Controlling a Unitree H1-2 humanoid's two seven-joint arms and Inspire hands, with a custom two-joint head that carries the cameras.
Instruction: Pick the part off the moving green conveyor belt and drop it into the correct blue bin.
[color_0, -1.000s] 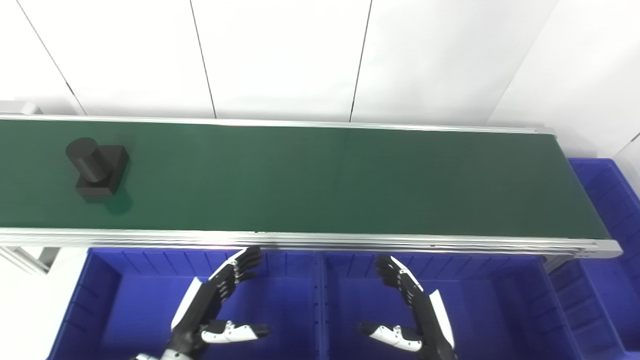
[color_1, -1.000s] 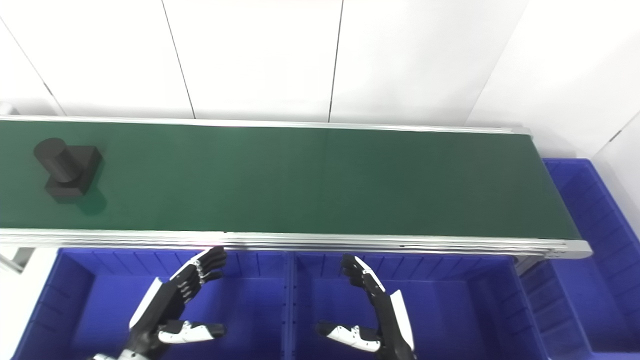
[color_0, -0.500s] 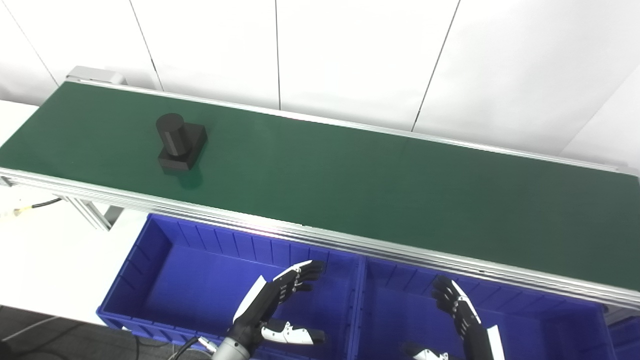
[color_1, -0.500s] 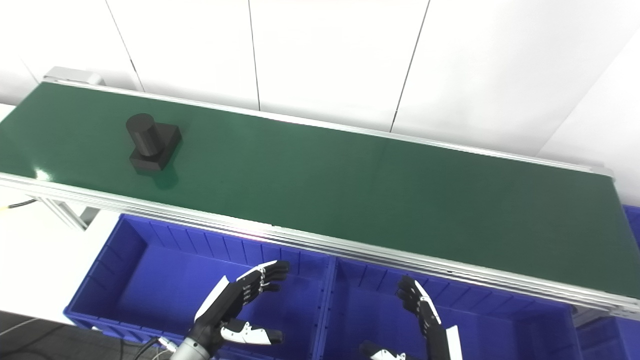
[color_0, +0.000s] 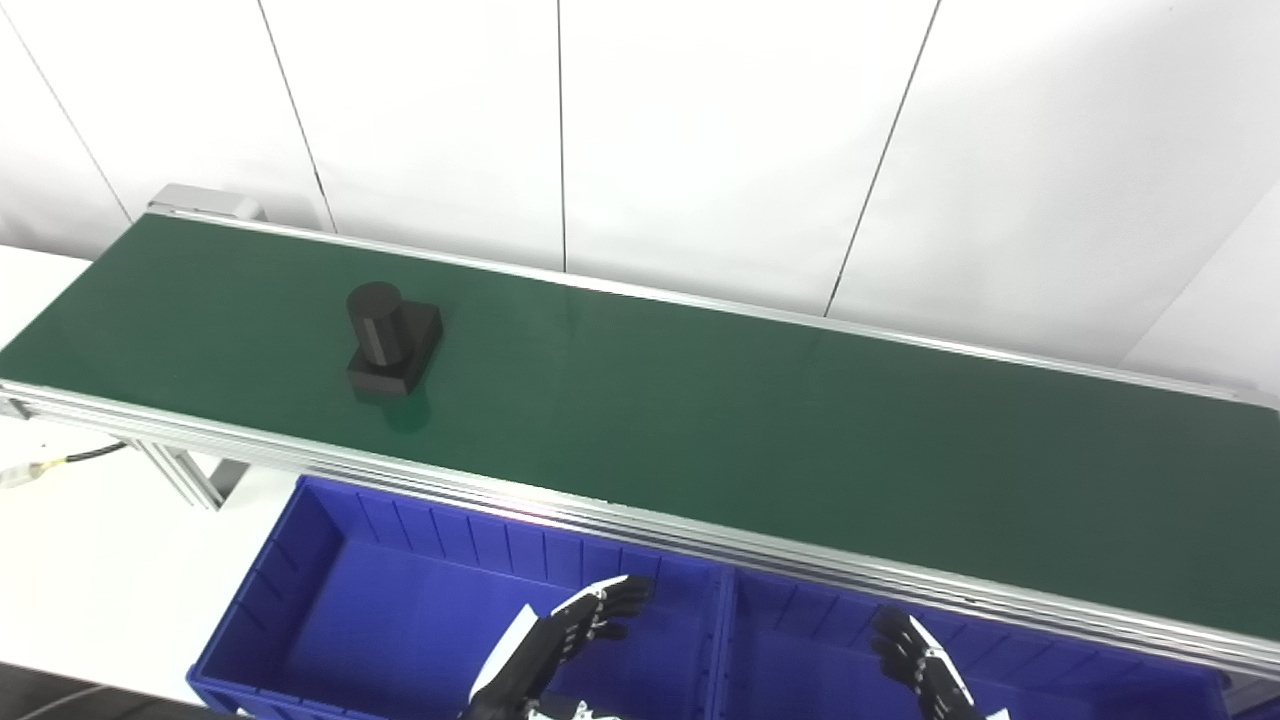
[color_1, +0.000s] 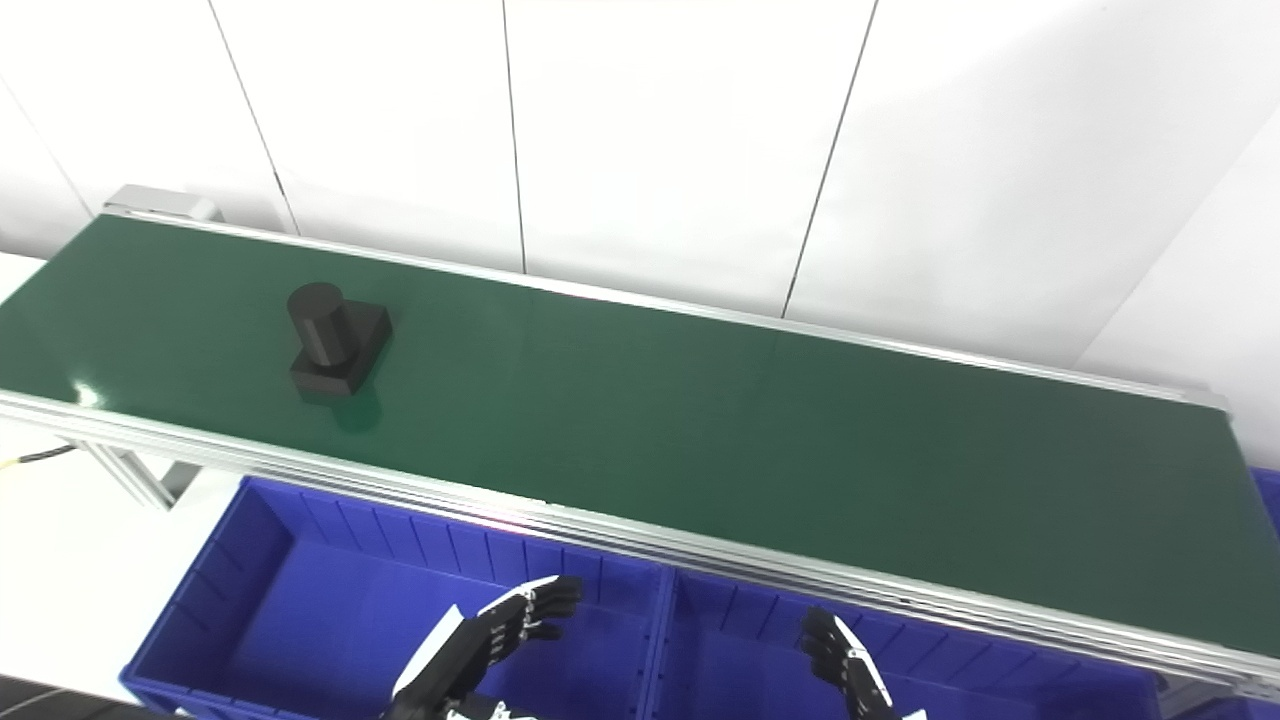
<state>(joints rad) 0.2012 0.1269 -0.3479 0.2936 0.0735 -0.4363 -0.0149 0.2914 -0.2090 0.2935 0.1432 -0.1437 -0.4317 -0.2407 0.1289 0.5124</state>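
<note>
Black part (color_0: 392, 341), upright cylinder on a square base, standing on green conveyor belt (color_0: 700, 420) toward its left end, nearer the front rail than the back. No contact with either hand. Left hand (color_0: 560, 640) low in frame over the left blue bin (color_0: 300, 560), fingers extended and apart, holding nothing. Right hand (color_0: 915, 655) at bottom edge over the right blue bin (color_1: 740, 610), fingers and much of the hand in view, slightly apart, holding nothing visible; thumb and wrist side cut off by frame. Both hands well apart from part. No brand, label or writing legible on belt, part or bins. White panelled wall (color_0: 700, 130) behind belt.
</note>
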